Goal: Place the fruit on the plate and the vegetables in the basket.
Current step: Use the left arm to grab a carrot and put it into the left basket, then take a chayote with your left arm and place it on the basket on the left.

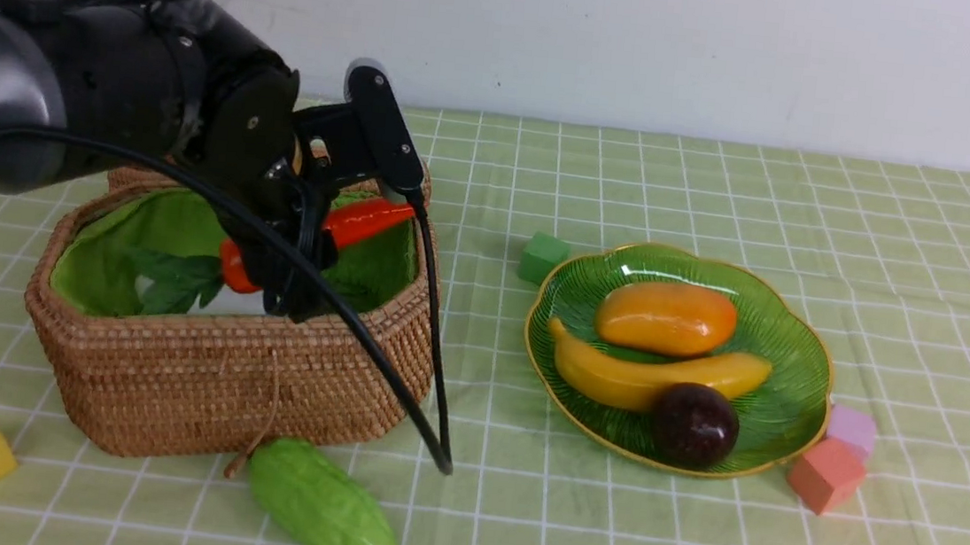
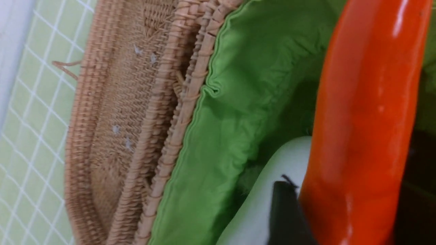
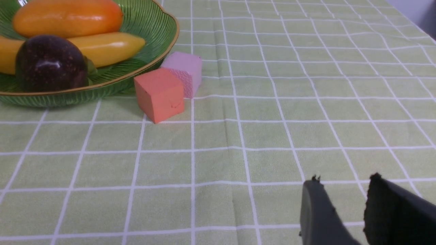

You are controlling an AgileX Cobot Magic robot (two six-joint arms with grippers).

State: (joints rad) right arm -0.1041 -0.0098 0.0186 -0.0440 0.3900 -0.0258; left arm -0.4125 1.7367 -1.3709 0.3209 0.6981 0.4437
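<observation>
Hanging over the basket (image 1: 226, 372), the left gripper (image 1: 290, 263) has the pepper (image 1: 356, 223) between its fingers, the pepper's tip pointing toward the basket's right rim. Whether the jaws clamp it or have let go cannot be told; the wrist view shows only one dark finger (image 2: 286, 217) against the pepper (image 2: 364, 129). Under the pepper lies the radish (image 2: 272, 190), white against the green lining (image 2: 221, 143), the pepper's leaves (image 1: 172, 282) showing near the basket's left side. The lid (image 2: 119, 112) lies folded back behind the basket.

The gourd (image 1: 324, 506) lies on the tablecloth (image 1: 602, 533) in front of the basket, near the front edge, touching or nearly touching the wicker.

On the plate (image 1: 782, 417), right of the basket, sit the mango (image 1: 666, 317), the banana (image 1: 653, 378) and the dark ball (image 1: 693, 424), all touching.

The right gripper (image 3: 344, 204) hangs low over bare tablecloth near the right edge, its fingers slightly apart and holding nothing.
</observation>
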